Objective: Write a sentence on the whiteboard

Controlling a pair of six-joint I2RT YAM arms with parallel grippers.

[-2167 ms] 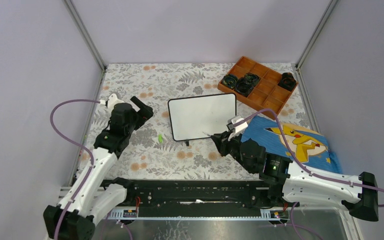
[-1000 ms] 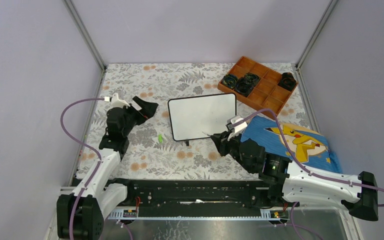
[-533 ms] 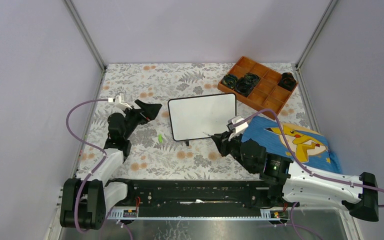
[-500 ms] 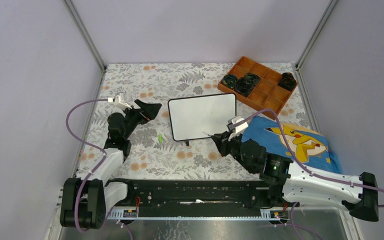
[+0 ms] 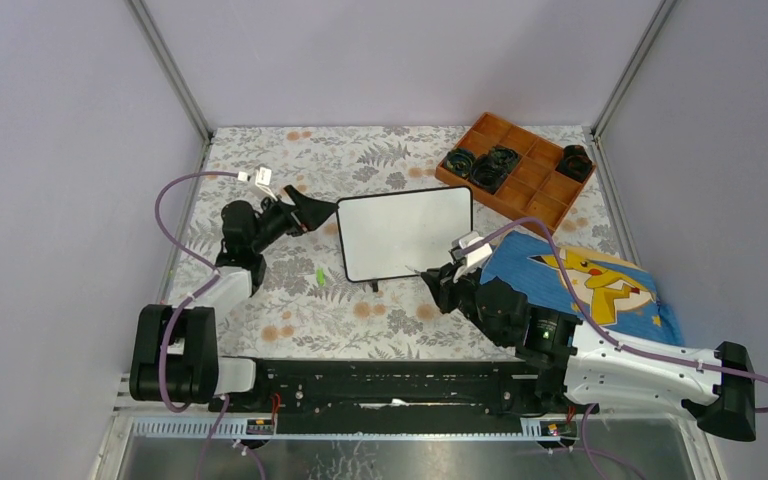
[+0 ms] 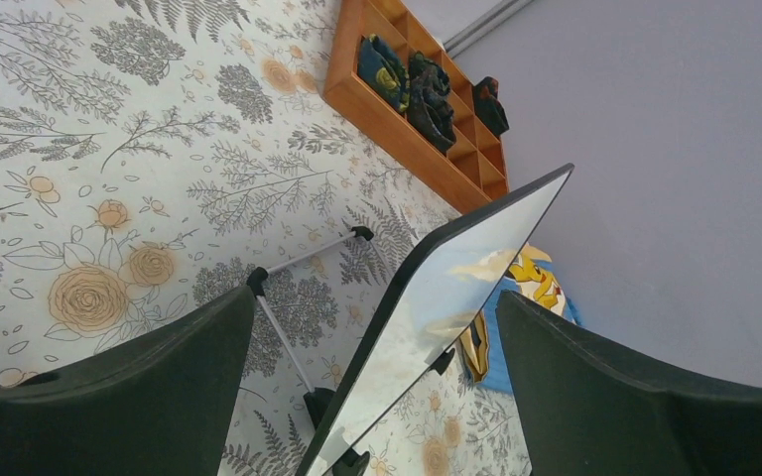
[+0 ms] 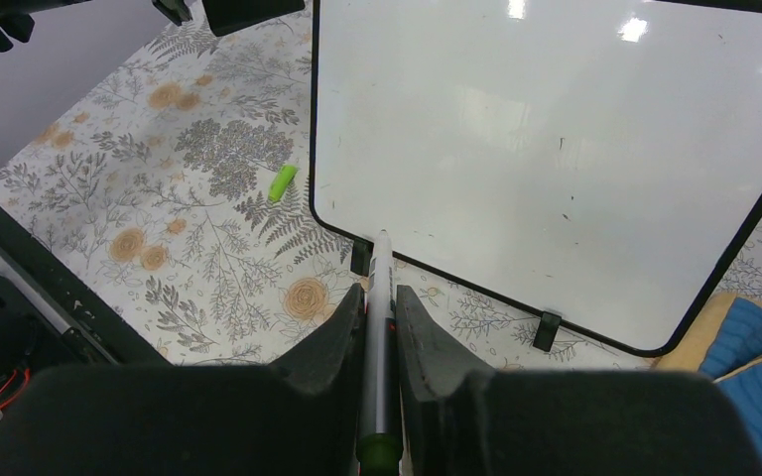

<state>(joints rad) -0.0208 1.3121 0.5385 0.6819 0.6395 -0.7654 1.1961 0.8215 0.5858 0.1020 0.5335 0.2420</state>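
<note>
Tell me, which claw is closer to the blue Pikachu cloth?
Right. The right gripper, holding a marker, sits just left of the cloth by the whiteboard's lower edge. The left gripper is beside the whiteboard, at its left edge.

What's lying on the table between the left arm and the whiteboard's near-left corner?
A small green piece, perhaps a marker cap, lies there, just left of the whiteboard; top and right wrist views show it.
</note>
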